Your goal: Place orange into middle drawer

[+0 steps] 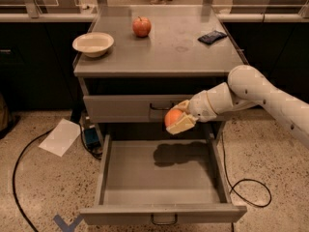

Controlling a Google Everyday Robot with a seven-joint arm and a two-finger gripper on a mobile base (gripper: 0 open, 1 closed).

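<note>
My gripper point(177, 119) is shut on the orange point(172, 117), a round orange fruit held between the pale fingers point(181, 125). It hangs in front of the closed upper drawer point(120, 108), above the back part of the middle drawer point(159, 178). The middle drawer is pulled fully open and its grey inside is bare, with the gripper's shadow on its floor. Its dark loop handle point(164, 220) shows at the front edge.
On the cabinet top point(164, 47) stand a red apple point(141, 26), a white bowl point(93, 44) and a dark flat packet point(212, 36). A sheet of paper point(60, 137), a blue object point(90, 137) and black cables point(19, 178) lie on the speckled floor.
</note>
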